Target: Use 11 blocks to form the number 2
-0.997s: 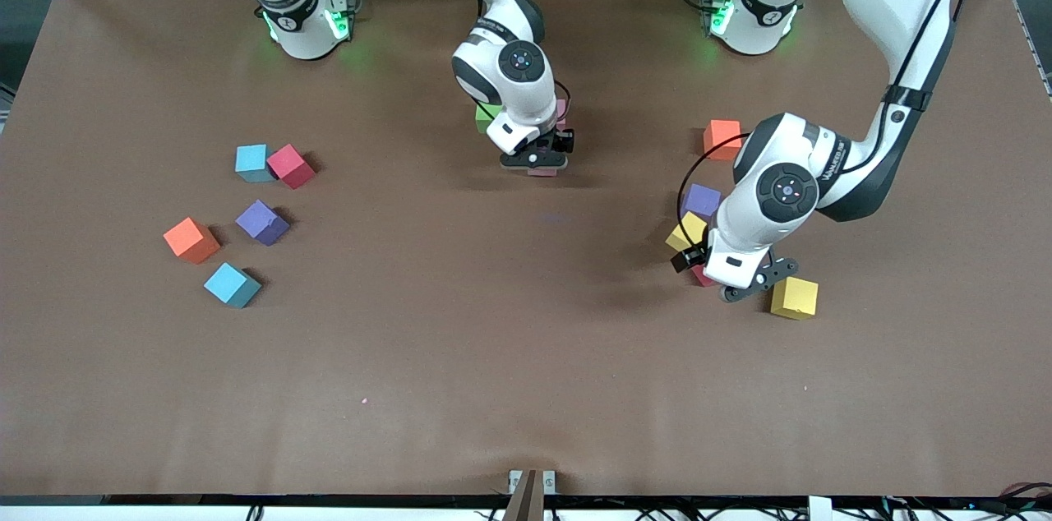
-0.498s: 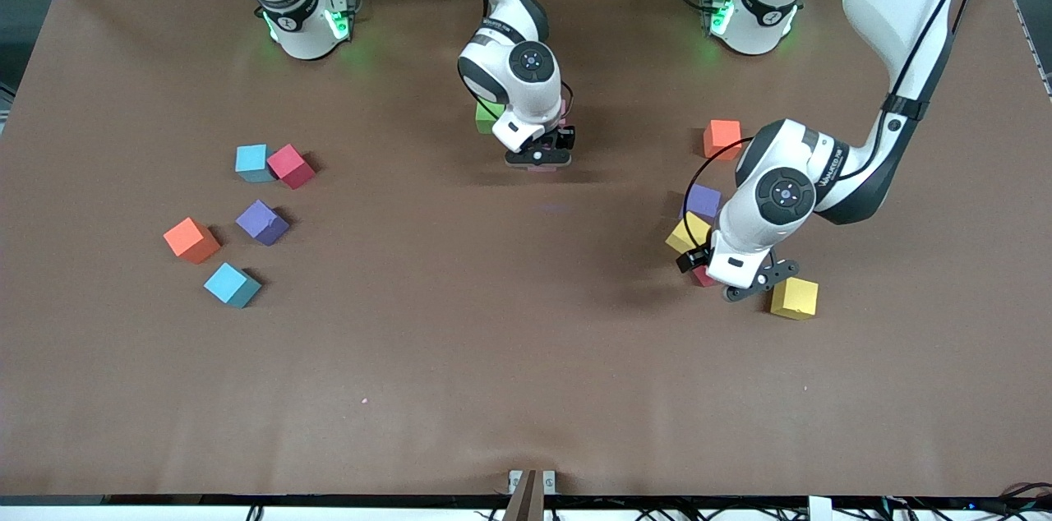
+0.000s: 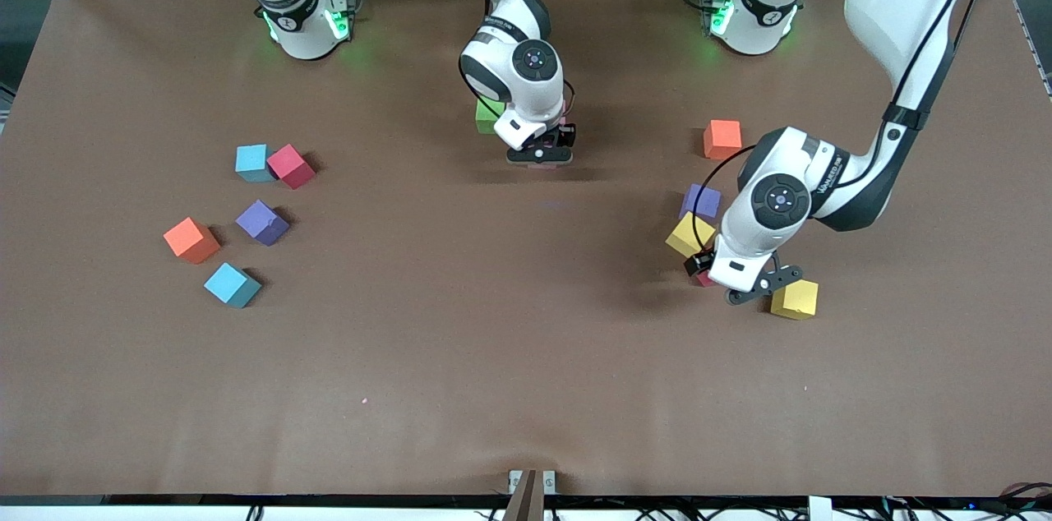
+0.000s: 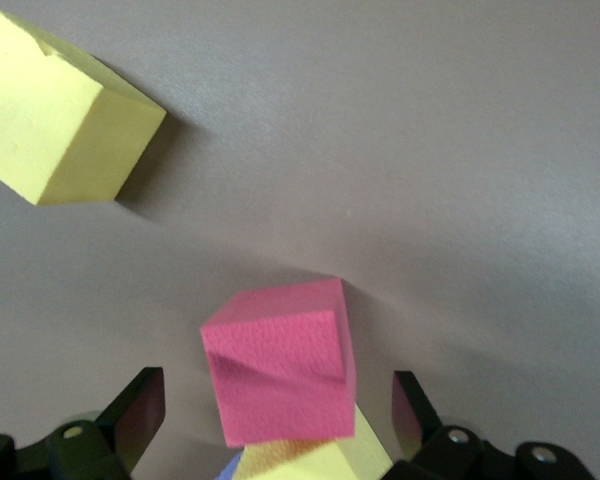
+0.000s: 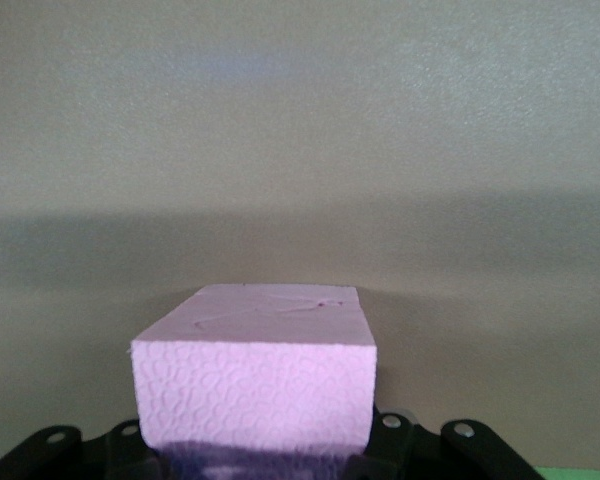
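While the right gripper [image 3: 540, 156] is held low over the worktop [image 3: 526, 357] toward its edge along the robots' bases, its fingers are pinched on a pale pink block [image 5: 255, 385], just beside a green block [image 3: 486, 116] already laid there. No recognisable number 2 is formed yet; only this start of it is seen.

The left gripper [image 3: 744, 284] is being lowered with its fingers spread above a red block [image 4: 278, 375] at the left arm's end of the worktop. That block is noted to sit flat, right against a yellow block [image 4: 315, 462] beside it.

Risks judged from this state:
- The red block could be clamped on its corners and twisted or squeezed out when the fingers are closed, the foam being soft.
- The yellow block against the red one, a purple block [image 3: 701, 200] and a second yellow block [image 3: 795, 298] just beside could be knocked by the spread fingers.
- The pink block could be set askew or nudge the green one if it is released off line.

An orange block [image 3: 722, 138] is recorded apart from that cluster. Loose light blue, red, purple and orange blocks are recorded at the right arm's end. The surface is a matte brown covering, flat and unmarked; aluminium framing and cables are seen past its edge.
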Motion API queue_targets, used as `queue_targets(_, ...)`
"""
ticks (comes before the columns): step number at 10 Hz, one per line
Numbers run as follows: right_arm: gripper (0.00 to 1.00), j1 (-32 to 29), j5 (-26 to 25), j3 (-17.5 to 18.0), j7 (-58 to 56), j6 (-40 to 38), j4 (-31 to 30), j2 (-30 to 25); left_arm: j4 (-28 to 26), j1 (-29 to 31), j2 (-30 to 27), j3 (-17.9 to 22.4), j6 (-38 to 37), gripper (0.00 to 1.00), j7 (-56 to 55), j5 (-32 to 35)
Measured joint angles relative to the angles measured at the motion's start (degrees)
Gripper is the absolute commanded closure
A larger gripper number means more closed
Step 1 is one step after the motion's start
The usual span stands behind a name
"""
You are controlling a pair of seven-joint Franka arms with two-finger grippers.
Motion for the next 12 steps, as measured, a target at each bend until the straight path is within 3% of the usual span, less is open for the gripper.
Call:
queue_targets(2,0.59,0.01,0.00,0.00,0.07,-0.02,0.01,0.00,0.00,0.59,1.22,0.00,1.44,0.00,0.02,0.02)
queue_targets(3,0.43,0.01,0.00,0.00,0.10,-0.02,0.01,0.01,0.00,0.59,1.58,0.00,1.75,0.00,0.01,0.03)
queue_targets(4,0.13,0.01,0.00,0.00,0.14,-0.02,0.01,0.01,0.01,0.60,1.72,0.00,1.92,0.00,-0.03,0.03)
queue_targets(5,0.00,0.01,0.00,0.00,0.18,-0.01,0.01,0.01,0.01,0.61,1.73,0.00,1.98,0.00,-0.10,0.03)
queue_targets(10,0.00,0.01,-0.04,-0.07,0.28,-0.46,1.62,-0.04,-0.17,1.39,2.34,0.00,1.98,0.00,-0.62,0.03)
queue_targets(12,0.00,-0.35,-0.04,-0.71,0.28,-6.72,4.39,-1.66,-0.19,1.63,2.73,-0.08,1.99,0.00,-2.89,0.03)
